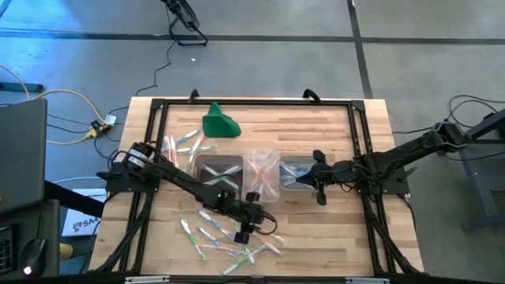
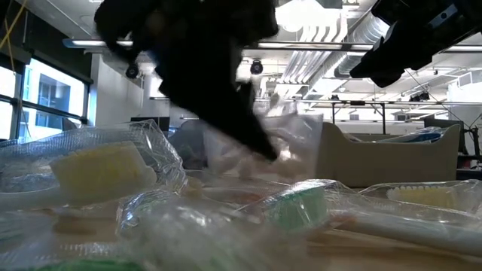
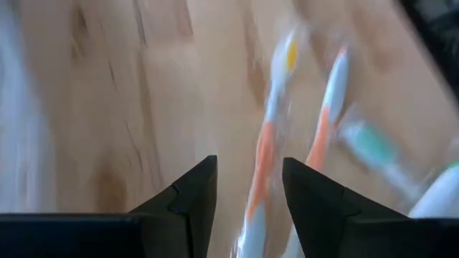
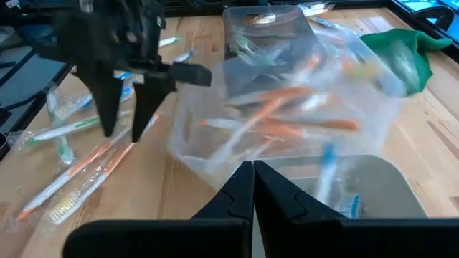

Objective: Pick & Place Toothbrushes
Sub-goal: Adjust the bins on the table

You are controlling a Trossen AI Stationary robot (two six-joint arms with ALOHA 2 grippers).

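The wooden bench [image 1: 331,229] carries everything, framed by a dark rail. Left arm reaches diagonally from the bench's left side toward the front centre; right arm comes in from the right edge and lies roughly level across the bench. Three tubs sit in a row at mid-bench: left tub [image 1: 217,170] with a dark floor and a few sticks in it, middle tub [image 1: 262,172] holding mostly orange-pink toothbrushes, right tub [image 1: 296,175] with blue-marked ones. A green cloth-like lump [image 1: 220,123] lies near the back rail, well apart from the tubs. Toothbrushes [image 1: 229,241] lie loose in a scatter at the front of the bench, with a smaller group [image 1: 185,144] near the left rear, just beside the left tub. Left gripper [image 1: 243,230] hangs over the front scatter, fingers [image 3: 197,193] apart with nothing between them touching; the left wrist view shows an orange-and-white toothbrush [image 3: 264,154] lying on the wood in line with the gap, a second orange one and a green one just beside it. Right gripper [image 1: 319,192] sits at the right tub's edge, fingers [image 4: 237,193] pressed together, nothing held. The low view is largely filled by wrapped brushes close to the lens.
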